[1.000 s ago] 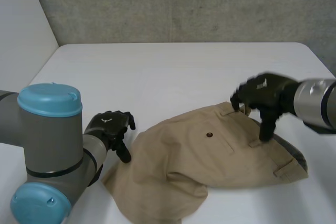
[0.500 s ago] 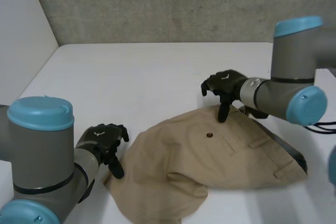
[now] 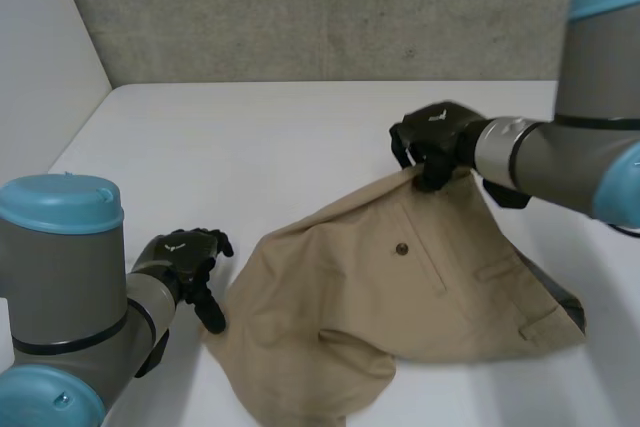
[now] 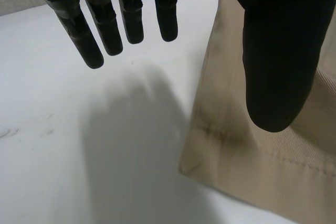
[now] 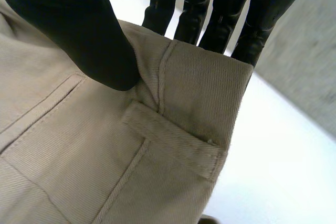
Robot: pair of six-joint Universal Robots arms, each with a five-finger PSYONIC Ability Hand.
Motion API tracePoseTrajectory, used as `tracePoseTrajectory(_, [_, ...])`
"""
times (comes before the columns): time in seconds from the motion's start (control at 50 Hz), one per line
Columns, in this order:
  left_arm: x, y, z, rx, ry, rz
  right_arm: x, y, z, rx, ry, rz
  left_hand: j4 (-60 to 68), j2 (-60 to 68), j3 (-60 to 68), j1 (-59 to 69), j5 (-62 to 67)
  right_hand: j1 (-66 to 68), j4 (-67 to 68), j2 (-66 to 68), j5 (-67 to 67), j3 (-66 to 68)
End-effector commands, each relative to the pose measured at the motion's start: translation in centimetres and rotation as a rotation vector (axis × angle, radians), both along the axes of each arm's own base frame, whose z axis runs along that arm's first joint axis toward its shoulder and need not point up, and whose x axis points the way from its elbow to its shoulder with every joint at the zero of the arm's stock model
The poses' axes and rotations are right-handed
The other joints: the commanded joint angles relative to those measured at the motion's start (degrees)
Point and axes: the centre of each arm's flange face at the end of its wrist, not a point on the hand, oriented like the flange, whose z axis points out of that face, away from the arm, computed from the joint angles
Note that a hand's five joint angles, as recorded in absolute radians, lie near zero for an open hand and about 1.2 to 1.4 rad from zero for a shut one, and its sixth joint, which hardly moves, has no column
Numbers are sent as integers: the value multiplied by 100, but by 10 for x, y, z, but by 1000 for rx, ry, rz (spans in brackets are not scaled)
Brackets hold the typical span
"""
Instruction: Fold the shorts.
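Observation:
Tan shorts (image 3: pixel 400 297) lie crumpled on the white table (image 3: pixel 250 137), back pocket and button facing up. My right hand (image 3: pixel 432 142) pinches the waistband corner (image 5: pixel 205 93) between thumb and fingers and lifts it off the table, next to a belt loop (image 5: pixel 173 140). My left hand (image 3: pixel 190 259) hovers open over the table just beside the shorts' near hem corner (image 4: pixel 252 150); its thumb (image 4: pixel 278 51) is above the cloth and its fingers (image 4: pixel 105 24) are above bare table, touching nothing.
A grey concrete wall (image 3: pixel 330 7) runs behind the table. The table's left edge (image 3: pixel 85 132) slants away past my left arm (image 3: pixel 70 287). Bare table surface stretches between the shorts and the wall.
My right hand moved left along the waistband, closed on its far corner and raised it. My left hand slid slightly left and toward me, staying open.

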Motion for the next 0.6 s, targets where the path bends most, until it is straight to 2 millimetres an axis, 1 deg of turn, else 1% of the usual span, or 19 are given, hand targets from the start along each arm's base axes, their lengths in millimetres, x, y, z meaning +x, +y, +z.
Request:
tracePoseTrajectory(0.02, [-2, -2, 1, -6, 7, -4, -12, 30, 38, -111, 20, 30, -42, -66, -92, -151, -8, 2397, 1197, 1250, 1432, 1261])
tracePoseTrajectory(0.1, [-3, -4, 0, -5, 6, -6, -16, 41, 43, -126, 34, 40, -75, -100, -126, -185, -42, 2397, 1197, 1250, 1432, 1261])
tracePoseTrajectory(0.18, [-7, -7, -6, 7, 4, -14, -19, 46, 42, -120, 45, 43, -42, -67, -92, -152, -9, 2397, 1197, 1250, 1432, 1261])
tracePoseTrajectory(0.26, [-13, -10, -11, 24, 12, -43, -21, 46, 39, -118, 59, 38, 428, 403, 377, 318, 461, 2397, 1197, 1250, 1432, 1261])
tracePoseTrajectory(0.28, [-17, -11, -13, 32, 20, -61, -22, 45, 39, -120, 62, 34, 829, 804, 779, 719, 862, 2397, 1197, 1250, 1432, 1261])
tracePoseTrajectory(0.34, [-22, -15, -13, 35, 41, -89, -23, 45, 39, -132, 80, 33, 1487, 1462, 1436, 1377, 1520, 2397, 1197, 1250, 1432, 1261])
tracePoseTrajectory(0.36, [-25, -19, -12, 34, 55, -104, -23, 44, 39, -139, 83, 33, 2122, 2097, 2072, 2012, 2155, 2397, 1197, 1250, 1432, 1261])
tracePoseTrajectory(0.42, [-30, -25, -15, 41, 68, -124, -23, 40, 37, -158, 101, 36, 3436, 3411, 3385, 3326, 3469, 2397, 1197, 1250, 1432, 1261])
tracePoseTrajectory(0.44, [-33, -30, -14, 35, 72, -133, -22, 39, 38, -168, 105, 35, 4423, 4398, 4372, 4313, 4456, 2397, 1197, 1250, 1432, 1261])
tracePoseTrajectory(0.46, [-35, -33, -13, 29, 74, -136, -22, 37, 37, -176, 109, 31, 4932, 4908, 4882, 4822, 4966, 2397, 1197, 1250, 1432, 1261])
tracePoseTrajectory(0.48, [-37, -37, -12, 20, 77, -135, -22, 35, 36, -188, 114, 26, 5420, 5396, 5370, 5310, 5454, 2397, 1197, 1250, 1432, 1261])
tracePoseTrajectory(0.5, [-38, -41, -10, 12, 81, -132, -22, 28, 34, -219, 125, 7, 5792, 5767, 5741, 5682, 5825, 2397, 1197, 1250, 1432, 1261])
tracePoseTrajectory(0.54, [-44, -53, 2, -29, 95, -131, -22, 19, 33, -264, 134, -20, 5995, 5970, 5945, 5885, 6028, 2397, 1197, 1250, 1432, 1261])
tracePoseTrajectory(0.56, [-47, -57, 8, -48, 104, -132, -21, 10, 35, -324, 138, -51, 5995, 5970, 5945, 5885, 6028, 2397, 1197, 1250, 1432, 1261])
tracePoseTrajectory(0.58, [-49, -62, 15, -73, 114, -133, -20, 5, 38, -363, 136, -68, 5995, 5970, 5945, 5885, 6028, 2397, 1197, 1250, 1432, 1261])
tracePoseTrajectory(0.6, [-54, -73, 32, -138, 132, -138, -20, 0, 40, -399, 136, -85, 5995, 5970, 5945, 5885, 6028, 2397, 1197, 1250, 1432, 1261])
